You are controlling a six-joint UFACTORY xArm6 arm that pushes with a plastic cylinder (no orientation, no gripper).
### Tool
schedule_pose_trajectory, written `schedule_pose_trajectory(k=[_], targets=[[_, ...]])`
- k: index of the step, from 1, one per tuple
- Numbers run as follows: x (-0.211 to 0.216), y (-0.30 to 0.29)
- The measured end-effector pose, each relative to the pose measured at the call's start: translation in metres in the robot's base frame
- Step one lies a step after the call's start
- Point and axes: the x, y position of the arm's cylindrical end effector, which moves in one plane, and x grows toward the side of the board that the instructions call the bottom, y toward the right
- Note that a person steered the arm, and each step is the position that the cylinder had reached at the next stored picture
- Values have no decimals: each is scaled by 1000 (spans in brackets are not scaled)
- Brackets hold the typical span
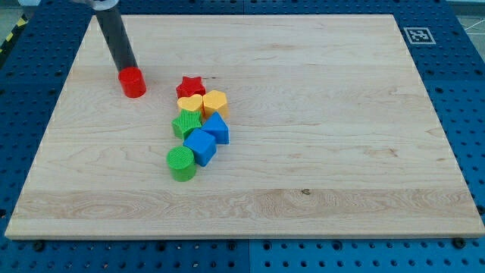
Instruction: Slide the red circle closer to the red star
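Pale wooden board (318,98) lies on a blue perforated bench (464,83), with a black-and-white marker tag (419,35) at the board's corner toward the view's top right. At the view's upper left, the dark rod (115,38) slants down from the top edge, and my tip (128,70) meets the top of the red circle (132,83), on the side facing the view's top. The arm carries no jaws: only the rod, which grasps nothing and merely touches the red circle.

To the view's right of the red circle, apart from it across a strip of bare wood, sits the red star (191,86), the uppermost piece of a tight cluster of 7 blocks. Just below the red star are 2 yellow pieces side by side: a yellow heart (189,104) on the view's left and a yellow block (215,102), apparently 6-sided, on the right. Below them a green star (186,124) touches a blue block (217,128) of unclear shape. Lower still, a blue cube (201,145) rests against both, and a green circle (181,163) stands at the cluster's bottom left, touching the blue cube.
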Motion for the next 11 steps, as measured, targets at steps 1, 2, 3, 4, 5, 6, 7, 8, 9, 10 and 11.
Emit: schedule_pose_trajectory(k=[1,2,3,4,5,6,7,8,9,10,11], targets=[[2,1],[1,-4],[-2,-28],[8,-38],[20,-38],[22,-37],[22,-32],[23,-18],[36,-2],[52,14],[65,24]])
